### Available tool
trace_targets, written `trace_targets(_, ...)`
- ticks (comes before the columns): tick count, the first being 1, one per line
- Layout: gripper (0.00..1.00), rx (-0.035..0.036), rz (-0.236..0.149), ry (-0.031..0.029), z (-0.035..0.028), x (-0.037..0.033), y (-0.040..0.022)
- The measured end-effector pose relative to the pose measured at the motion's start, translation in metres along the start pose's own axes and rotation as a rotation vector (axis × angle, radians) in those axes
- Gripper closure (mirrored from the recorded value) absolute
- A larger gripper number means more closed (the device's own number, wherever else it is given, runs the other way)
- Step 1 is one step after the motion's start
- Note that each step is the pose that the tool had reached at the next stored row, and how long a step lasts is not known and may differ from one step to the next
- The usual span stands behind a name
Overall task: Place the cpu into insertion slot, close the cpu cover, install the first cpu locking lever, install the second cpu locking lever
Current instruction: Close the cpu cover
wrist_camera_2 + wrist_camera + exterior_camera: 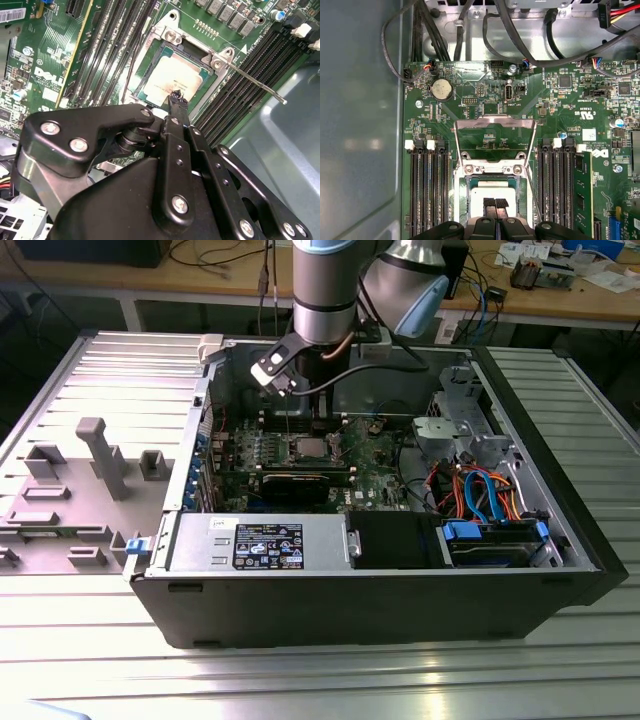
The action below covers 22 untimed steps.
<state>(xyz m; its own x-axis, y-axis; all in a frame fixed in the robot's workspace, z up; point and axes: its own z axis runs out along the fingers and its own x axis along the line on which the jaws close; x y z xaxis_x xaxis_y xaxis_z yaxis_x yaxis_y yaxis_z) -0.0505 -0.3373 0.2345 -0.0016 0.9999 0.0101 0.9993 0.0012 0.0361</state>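
The cpu (495,191) lies flat in the insertion slot (461,192), its silver top (175,77) bare. The cpu cover (495,119), a thin silver frame, stands swung open on the slot's far side, towards the coin battery. My gripper (495,204) hangs right over the cpu with its black fingertips (176,97) pressed together at the chip's top, holding nothing. A thin metal locking lever (252,81) sticks out unlatched beside the slot. In the exterior view my gripper (322,425) reaches down into the open case above the cpu (305,448).
Long memory slots (427,190) flank the slot on both sides. A black graphics card (295,483) lies on the near side of the slot. Bundled cables (470,30) run along the board's far edge. The drive cage (470,410) stands at the exterior view's right.
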Motion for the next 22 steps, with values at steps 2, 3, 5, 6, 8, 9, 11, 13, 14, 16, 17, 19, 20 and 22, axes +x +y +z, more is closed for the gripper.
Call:
trace_targets(2,0.89,-0.0002,0.000,0.0003,-0.0009,0.0001,0.0001)
trace_targets(3,0.89,-0.0002,0.000,0.0003,-0.0009,0.0001,0.0001)
trace_targets(5,0.89,0.0000,0.000,0.0002,-0.0010,0.0000,0.0000)
trace_targets(6,0.89,-0.0001,0.000,0.0002,-0.0010,0.0000,0.0000)
trace_targets(8,0.89,0.0000,0.000,0.0003,-0.0010,0.0000,0.0005)
trace_targets(9,0.89,0.0002,0.000,0.0000,-0.0011,0.0000,0.0015)
trace_targets(11,0.89,0.0000,0.000,0.0002,-0.0009,0.0000,0.0030)
trace_targets(13,0.89,-0.0001,0.000,0.0003,-0.0009,0.0000,0.0031)
trace_targets(14,0.89,0.0000,0.000,0.0002,-0.0009,0.0000,0.0031)
trace_targets(16,0.89,0.0001,0.000,0.0001,-0.0015,0.0001,0.0031)
trace_targets(17,0.89,0.0000,0.000,0.0002,-0.0021,0.0001,0.0032)
trace_targets(19,0.89,0.0000,0.000,0.0002,-0.0044,0.0001,0.0032)
trace_targets(20,0.89,0.0000,0.000,0.0002,-0.0056,0.0001,0.0033)
trace_targets(22,0.89,-0.0001,0.000,0.0003,-0.0078,0.0001,0.0034)
